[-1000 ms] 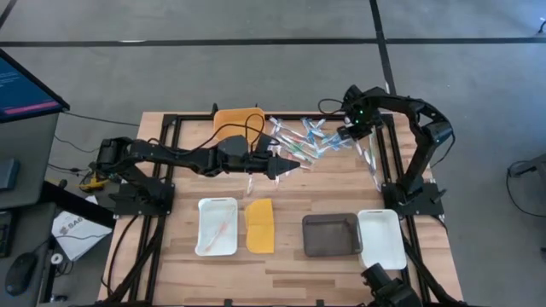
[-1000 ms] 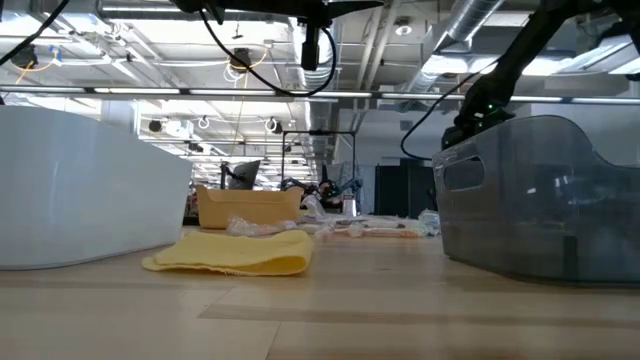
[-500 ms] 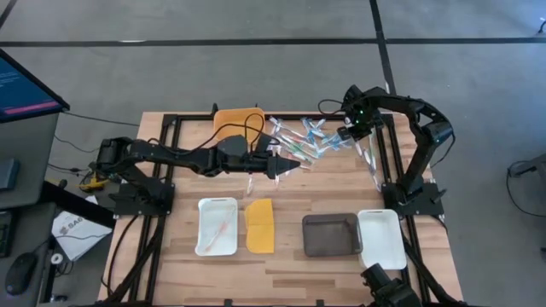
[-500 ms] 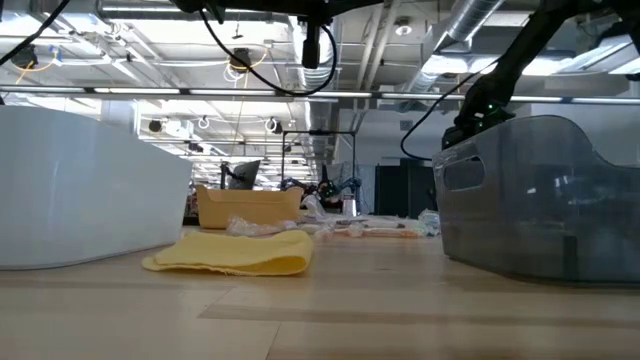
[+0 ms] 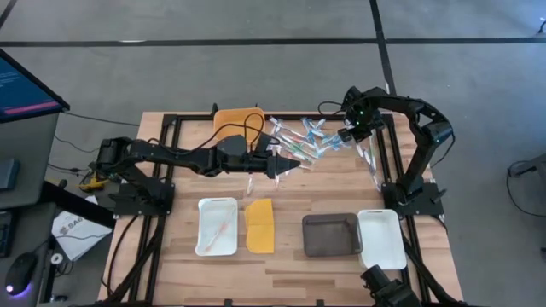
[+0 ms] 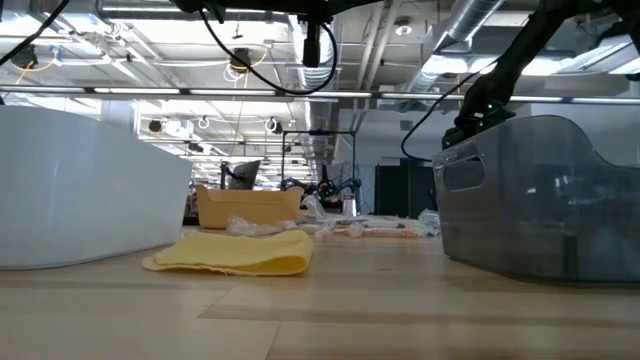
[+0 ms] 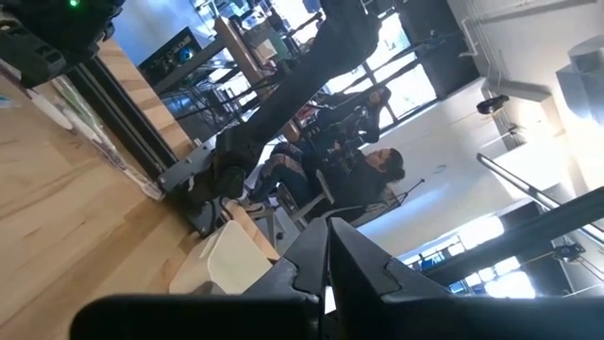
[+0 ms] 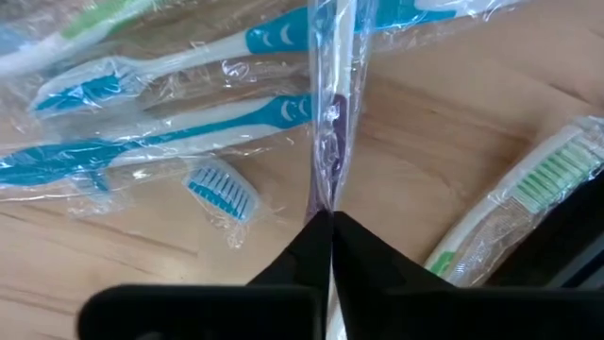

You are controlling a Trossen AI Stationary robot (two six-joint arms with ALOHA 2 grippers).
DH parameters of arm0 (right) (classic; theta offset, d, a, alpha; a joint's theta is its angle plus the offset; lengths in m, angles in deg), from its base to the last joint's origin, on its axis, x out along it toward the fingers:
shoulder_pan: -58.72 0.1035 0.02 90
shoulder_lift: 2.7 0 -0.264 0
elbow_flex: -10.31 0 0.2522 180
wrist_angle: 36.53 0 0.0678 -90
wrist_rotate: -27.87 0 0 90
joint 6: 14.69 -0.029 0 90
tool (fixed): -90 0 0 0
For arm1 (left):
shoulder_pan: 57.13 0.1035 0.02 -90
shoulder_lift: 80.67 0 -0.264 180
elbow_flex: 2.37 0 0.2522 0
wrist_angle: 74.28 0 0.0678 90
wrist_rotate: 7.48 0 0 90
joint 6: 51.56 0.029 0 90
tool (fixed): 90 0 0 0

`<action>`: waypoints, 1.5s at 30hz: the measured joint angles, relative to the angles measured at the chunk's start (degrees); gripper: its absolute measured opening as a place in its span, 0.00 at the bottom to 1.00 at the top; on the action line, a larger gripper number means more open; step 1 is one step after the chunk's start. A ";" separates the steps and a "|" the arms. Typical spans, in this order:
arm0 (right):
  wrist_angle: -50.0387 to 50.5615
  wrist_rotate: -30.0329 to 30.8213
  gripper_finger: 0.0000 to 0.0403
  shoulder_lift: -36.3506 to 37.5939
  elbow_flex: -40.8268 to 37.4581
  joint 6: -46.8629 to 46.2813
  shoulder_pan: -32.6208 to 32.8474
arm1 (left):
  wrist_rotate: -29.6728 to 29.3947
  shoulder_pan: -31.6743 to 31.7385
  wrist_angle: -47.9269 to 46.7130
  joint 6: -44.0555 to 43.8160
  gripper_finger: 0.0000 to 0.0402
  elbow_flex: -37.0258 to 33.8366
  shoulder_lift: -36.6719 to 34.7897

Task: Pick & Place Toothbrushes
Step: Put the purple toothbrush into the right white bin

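Writing: none you can read on wrappers or trays. Table (image 5: 324, 183) carries toothbrushes (image 5: 307, 141) piled at far edge, between arms. Your grey bin (image 5: 331, 234) looks empty; white tray (image 5: 217, 226) holds one pink brush. Left gripper (image 5: 294, 166) hovers beside pile, fingers together, holding nothing. Right gripper (image 8: 329, 219) fingers pinched on wrapped purple toothbrush (image 8: 330, 123), blue ones just beside.

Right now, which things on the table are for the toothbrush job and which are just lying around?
For the job:
- toothbrushes, wrapped, piled at the table's far side
- wrapped toothbrush pinched in the right tool
- left tool, shut, beside the pile
- white tray
- grey bin

Just lying about:
- yellow cloth
- orange tray
- second white tray
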 joint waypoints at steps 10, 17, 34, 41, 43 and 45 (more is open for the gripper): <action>3.79 0.07 0.00 1.16 -0.04 1.13 0.54 | 0.02 -0.54 0.02 0.00 0.02 0.00 0.00; 4.84 -0.01 0.00 7.89 -0.04 0.00 1.22 | -0.34 -0.50 0.06 0.07 0.02 0.00 0.00; 18.59 -0.04 0.00 32.91 -0.04 -7.78 9.14 | -2.24 -0.45 1.04 0.15 0.02 0.00 -0.02; 22.63 -0.07 0.00 43.06 -0.02 -15.84 17.07 | -4.35 -0.79 2.04 -0.11 0.02 0.00 -0.02; 24.02 -0.11 0.00 45.54 -0.02 -18.35 19.38 | -4.59 -1.00 2.26 -0.30 0.02 0.00 -0.02; 25.56 -0.11 0.00 48.01 -0.02 -20.70 21.75 | -5.00 -0.98 2.44 -0.46 0.02 0.00 -0.02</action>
